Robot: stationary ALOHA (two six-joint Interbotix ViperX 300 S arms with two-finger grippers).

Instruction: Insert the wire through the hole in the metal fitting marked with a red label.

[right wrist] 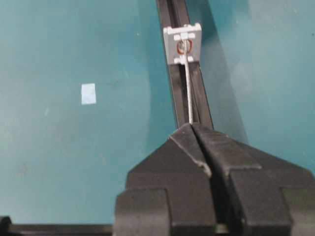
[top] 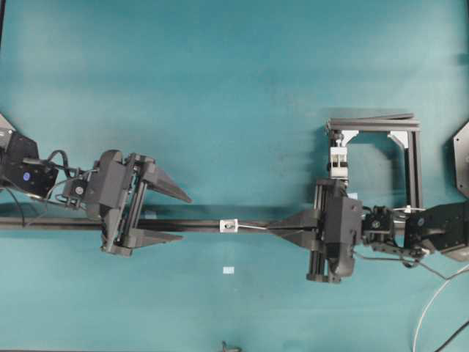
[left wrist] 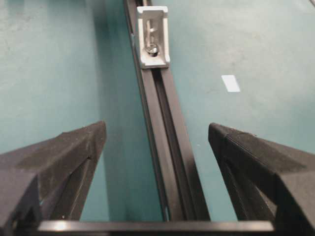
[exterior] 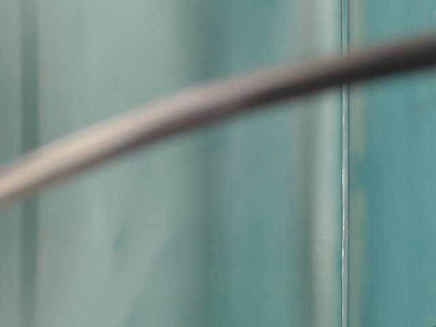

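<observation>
The small silvery metal fitting point(top: 229, 226) sits on the long black rail point(top: 73, 224). In the right wrist view its face point(right wrist: 183, 44) shows the hole point(right wrist: 183, 47), ringed in red. My right gripper point(top: 270, 227) point(right wrist: 191, 126) is shut on the thin wire point(right wrist: 189, 88), which runs straight from the fingertips to the hole. My left gripper point(top: 185, 217) point(left wrist: 156, 128) stands open, straddling the rail on the fitting's left, a short way off. The fitting's back point(left wrist: 153, 37) shows ahead of it. I cannot tell whether the wire comes through.
A pale paper square point(top: 228, 270) point(left wrist: 230, 82) point(right wrist: 88, 93) lies on the teal table near the rail. A black frame point(top: 414, 161) with a white clamp block point(top: 338, 161) stands behind my right arm. The table-level view is filled by a blurred dark cable point(exterior: 204, 102).
</observation>
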